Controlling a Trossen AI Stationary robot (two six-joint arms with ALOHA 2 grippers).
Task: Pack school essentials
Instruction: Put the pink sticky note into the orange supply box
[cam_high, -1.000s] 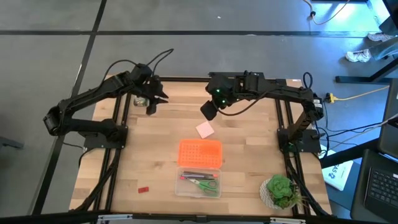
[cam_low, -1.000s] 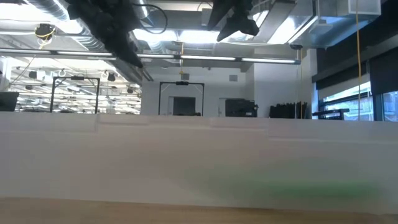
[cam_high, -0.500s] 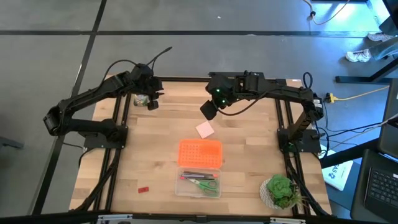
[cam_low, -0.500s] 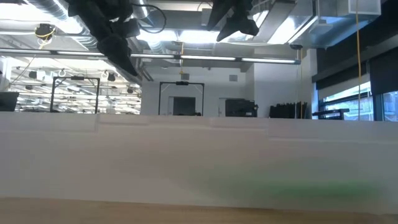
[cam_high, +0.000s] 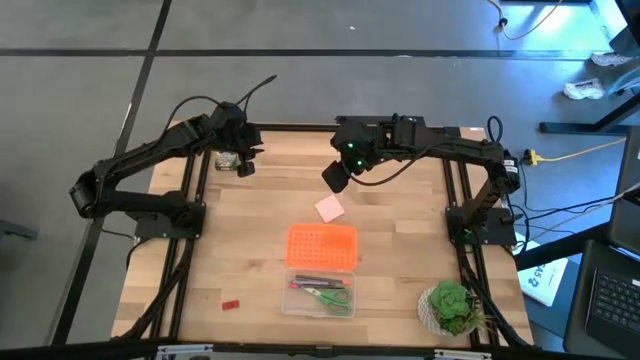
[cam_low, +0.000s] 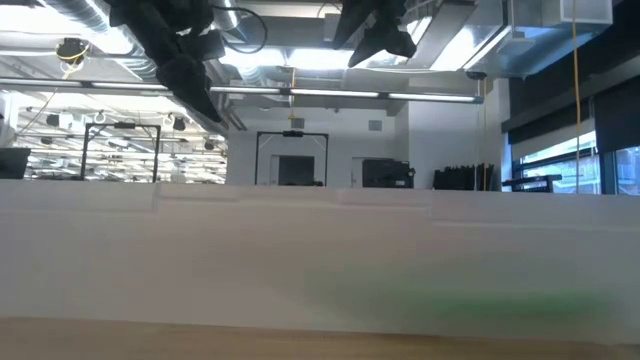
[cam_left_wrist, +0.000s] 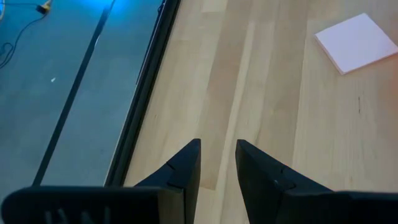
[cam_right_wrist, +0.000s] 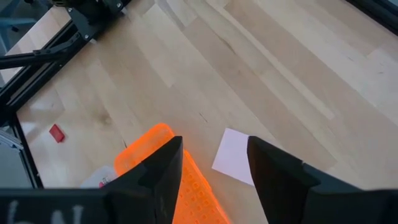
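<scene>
The left gripper (cam_high: 246, 166) is held over the far left corner of the wooden table (cam_high: 250, 250), its fingers (cam_left_wrist: 186, 168) parted by a narrow gap with nothing between them, right beside the yellow-green crayon box (cam_high: 228, 160) lying at the table's far edge. The right gripper (cam_high: 336, 178) is raised above the far middle of the table, its fingers (cam_right_wrist: 165, 168) spread apart and empty. Just below it the pink square pad (cam_high: 330, 209) is seen lying flat on the wood, apart from the orange perforated lid (cam_high: 321, 246). Beside that lid, toward the near edge, the clear box (cam_high: 320, 293) is found with the green-handled scissors (cam_high: 328, 296) and the thin pencils (cam_high: 318, 282) lying inside. The tiny red block (cam_high: 231, 303) is left alone near the front left corner, and a potted plant (cam_high: 450, 308) is stood at the front right.
</scene>
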